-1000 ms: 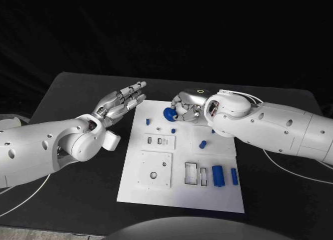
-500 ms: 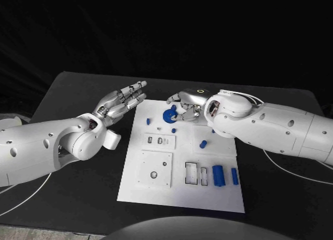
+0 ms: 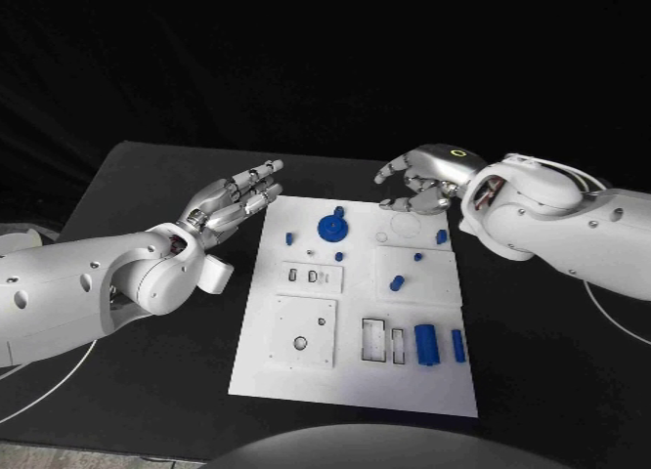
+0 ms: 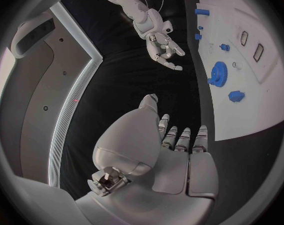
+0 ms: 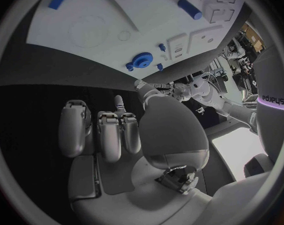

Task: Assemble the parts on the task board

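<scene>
Head view: a white task board point(image 3: 357, 381) lay in the centre of a black table point(image 3: 143, 186), w/ small blue parts on it. A round blue gear point(image 3: 331, 227) sat near the board's upper left, flat on the plate, a small blue piece touching its far edge. A small blue peg point(image 3: 289, 236) stood just left of it, near the board's left edge. Another small blue piece point(image 3: 441, 235) lay toward the upper right of the board, a short blue cylinder point(image 3: 396, 282) sat mid-board, and two longer blue pieces point(image 3: 427, 343) lay beside each other at lower right, next to rectangular slots.

The right hand point(image 3: 421, 186) hung at upper centre-right of the frame, above the board's top edge, up and to the right of the gear and apart from it. Its fingers were loosely curled but separated, holding nothing.

The left hand point(image 3: 236, 200) was at upper left-centre, beside the board's top left corner, left of the gear and clear of it; fingers straight, side by side, palm empty.

Left wrist view: the gear point(image 4: 217, 74) lay on the board ahead of the extended fingers point(image 4: 182, 140).
</scene>
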Robot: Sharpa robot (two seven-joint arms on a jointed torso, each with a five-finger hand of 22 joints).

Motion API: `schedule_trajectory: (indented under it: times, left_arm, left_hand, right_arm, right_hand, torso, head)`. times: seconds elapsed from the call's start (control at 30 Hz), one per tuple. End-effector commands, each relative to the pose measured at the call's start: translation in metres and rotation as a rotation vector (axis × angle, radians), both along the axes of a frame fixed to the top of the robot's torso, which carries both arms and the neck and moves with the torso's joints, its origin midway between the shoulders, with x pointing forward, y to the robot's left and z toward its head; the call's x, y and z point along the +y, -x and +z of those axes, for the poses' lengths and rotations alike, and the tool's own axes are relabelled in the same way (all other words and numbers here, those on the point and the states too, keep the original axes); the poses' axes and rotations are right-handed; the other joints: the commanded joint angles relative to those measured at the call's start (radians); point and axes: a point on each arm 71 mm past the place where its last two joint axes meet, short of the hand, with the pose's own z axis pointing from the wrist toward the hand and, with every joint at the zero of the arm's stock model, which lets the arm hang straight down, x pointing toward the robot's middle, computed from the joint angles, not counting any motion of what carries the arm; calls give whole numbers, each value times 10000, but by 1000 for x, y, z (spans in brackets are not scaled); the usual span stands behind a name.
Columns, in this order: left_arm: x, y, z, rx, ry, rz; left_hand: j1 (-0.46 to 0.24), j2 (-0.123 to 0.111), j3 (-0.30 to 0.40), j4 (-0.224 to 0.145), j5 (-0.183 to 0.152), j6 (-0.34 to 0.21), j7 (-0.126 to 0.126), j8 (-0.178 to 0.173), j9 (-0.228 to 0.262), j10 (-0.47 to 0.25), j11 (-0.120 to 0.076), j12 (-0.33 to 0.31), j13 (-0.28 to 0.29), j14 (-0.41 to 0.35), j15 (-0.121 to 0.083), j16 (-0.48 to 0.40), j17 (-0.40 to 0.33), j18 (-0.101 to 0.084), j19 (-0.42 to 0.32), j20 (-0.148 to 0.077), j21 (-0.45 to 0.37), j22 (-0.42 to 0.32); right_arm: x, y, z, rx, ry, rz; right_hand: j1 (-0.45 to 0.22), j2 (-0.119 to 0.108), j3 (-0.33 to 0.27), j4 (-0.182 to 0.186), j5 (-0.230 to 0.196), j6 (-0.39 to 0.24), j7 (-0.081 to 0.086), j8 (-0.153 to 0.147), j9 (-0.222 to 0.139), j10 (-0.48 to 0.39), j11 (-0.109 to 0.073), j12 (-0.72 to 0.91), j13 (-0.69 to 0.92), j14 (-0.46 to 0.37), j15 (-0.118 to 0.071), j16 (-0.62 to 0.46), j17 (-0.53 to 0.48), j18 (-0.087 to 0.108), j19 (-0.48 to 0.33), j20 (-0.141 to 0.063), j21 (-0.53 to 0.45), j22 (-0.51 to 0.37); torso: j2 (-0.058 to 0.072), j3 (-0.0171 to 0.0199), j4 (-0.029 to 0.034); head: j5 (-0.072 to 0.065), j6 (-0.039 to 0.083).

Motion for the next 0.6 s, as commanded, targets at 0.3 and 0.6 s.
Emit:
schedule_trajectory:
  times: [0.3, 0.6]
  left_arm:
    - [-3, 1, 1, -80, 175, -167]
    - [-5, 1, -1, -74, 195, -212]
  left_hand:
    - [85, 6, 27, -6, 41, 35, 42, 50, 14, -14, 67, -9, 14, 25, 75, -37, -17, 96, 5, 80, 68, 14]
    - [87, -4, 27, -14, 45, 18, 47, 50, 12, -13, 73, -9, 14, 25, 88, -37, -17, 97, 10, 90, 70, 15]
  right_arm:
    - [-68, 13, -19, 604, 491, -1107]
    - [-93, 18, -42, 767, 548, -1450]
  right_hand:
    - [126, 61, -248, 158, -540, -635, -159, -454, -355, 1067, -33, 39, 2633, 860, -3, -133, 2236, 46, -1, -15, -82, 1137]
    - [47, -3, -477, 410, -1149, -606, -133, -438, -475, 1067, -30, 39, 2633, 818, -13, -223, 2153, 57, -28, -35, -170, 1133]
  torso:
    - [-15, 23, 12]
    - [-24, 34, -4]
  head:
    - [-58, -22]
    - [-73, -39]
